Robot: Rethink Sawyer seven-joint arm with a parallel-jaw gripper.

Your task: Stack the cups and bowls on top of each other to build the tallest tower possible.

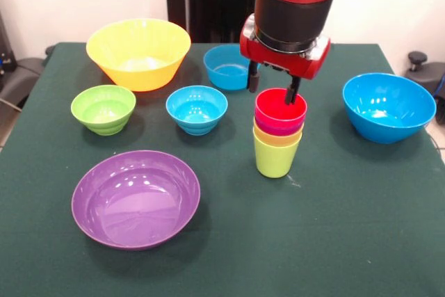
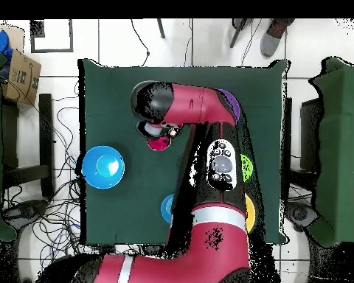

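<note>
While the red and black robot gripper point(image 1: 272, 85) is hanging with its dark fingers point(image 1: 293, 91) spread open, one inside the rim, over the glossy red plastic cup point(image 1: 280, 108), the four-cup tower point(image 1: 278, 132) is standing near the table's point(image 1: 334, 241) middle, lime green tapered tumbler point(image 1: 275, 158) lowest.

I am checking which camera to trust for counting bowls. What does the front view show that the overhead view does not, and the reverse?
Only the front view shows the tower as a column, lime green cup lowest and red on top, with the open gripper at its rim, and the small blue bowl whole.

Only the overhead view shows a cardboard box beside the table.

Both show the large blue bowl unobstructed; overhead, the arm covers most other bowls.
</note>
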